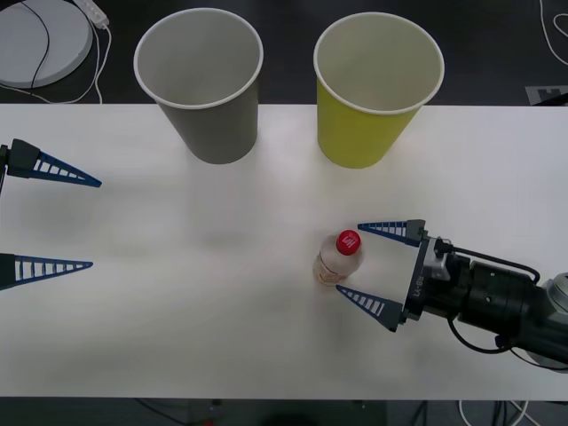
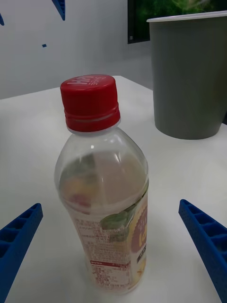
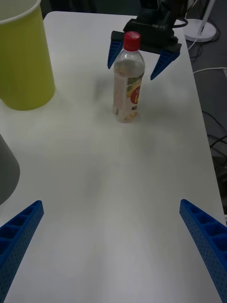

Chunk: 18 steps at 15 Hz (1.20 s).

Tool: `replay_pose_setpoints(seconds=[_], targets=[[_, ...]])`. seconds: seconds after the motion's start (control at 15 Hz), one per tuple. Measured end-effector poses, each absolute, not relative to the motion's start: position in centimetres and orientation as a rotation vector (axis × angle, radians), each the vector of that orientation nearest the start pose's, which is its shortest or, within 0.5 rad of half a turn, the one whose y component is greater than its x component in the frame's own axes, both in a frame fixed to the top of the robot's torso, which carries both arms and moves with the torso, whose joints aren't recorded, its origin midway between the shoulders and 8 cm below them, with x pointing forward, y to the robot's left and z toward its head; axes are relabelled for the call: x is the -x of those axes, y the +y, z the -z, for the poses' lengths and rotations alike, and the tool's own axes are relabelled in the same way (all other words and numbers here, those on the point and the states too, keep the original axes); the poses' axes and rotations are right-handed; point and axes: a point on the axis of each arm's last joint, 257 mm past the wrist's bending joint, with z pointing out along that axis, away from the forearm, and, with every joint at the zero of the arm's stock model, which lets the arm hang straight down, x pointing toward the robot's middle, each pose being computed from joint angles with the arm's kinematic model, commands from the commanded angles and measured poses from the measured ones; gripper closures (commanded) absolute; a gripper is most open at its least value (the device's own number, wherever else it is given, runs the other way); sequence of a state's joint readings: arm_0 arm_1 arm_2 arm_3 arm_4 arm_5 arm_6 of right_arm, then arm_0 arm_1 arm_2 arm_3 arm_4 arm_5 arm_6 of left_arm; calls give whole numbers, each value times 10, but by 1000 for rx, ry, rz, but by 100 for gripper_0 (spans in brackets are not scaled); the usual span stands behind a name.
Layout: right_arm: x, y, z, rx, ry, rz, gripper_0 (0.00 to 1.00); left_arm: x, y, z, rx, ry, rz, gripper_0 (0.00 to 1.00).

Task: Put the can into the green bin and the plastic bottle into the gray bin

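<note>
The right pincer point(image 1: 361, 263) is spread wide around the upright plastic bottle point(image 1: 338, 259) — fingers not touching it — nearer the green bin point(image 1: 375, 91) than the open, idle left pincer point(image 1: 94, 222).

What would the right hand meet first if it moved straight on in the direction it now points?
Most likely the plastic bottle: it stands upright just beyond the open right hand, roughly centred between its fingers.
</note>
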State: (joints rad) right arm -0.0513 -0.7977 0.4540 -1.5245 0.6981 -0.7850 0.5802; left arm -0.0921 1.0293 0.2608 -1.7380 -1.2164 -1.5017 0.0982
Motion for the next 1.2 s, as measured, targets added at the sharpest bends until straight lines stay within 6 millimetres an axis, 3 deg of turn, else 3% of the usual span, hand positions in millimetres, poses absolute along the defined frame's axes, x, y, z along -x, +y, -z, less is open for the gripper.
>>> replay_pose_setpoints(seconds=[0.67,0.8,1.2], targets=[[-403,-90,258,1125,1338,-592,0,-364,276,113,-1639,1481,443,0],[-403,-86,259,1125,1342,-595,100,-364,276,113,-1639,1481,443,0],[-404,-84,260,1124,1349,-598,100,-364,276,113,-1639,1481,443,0]])
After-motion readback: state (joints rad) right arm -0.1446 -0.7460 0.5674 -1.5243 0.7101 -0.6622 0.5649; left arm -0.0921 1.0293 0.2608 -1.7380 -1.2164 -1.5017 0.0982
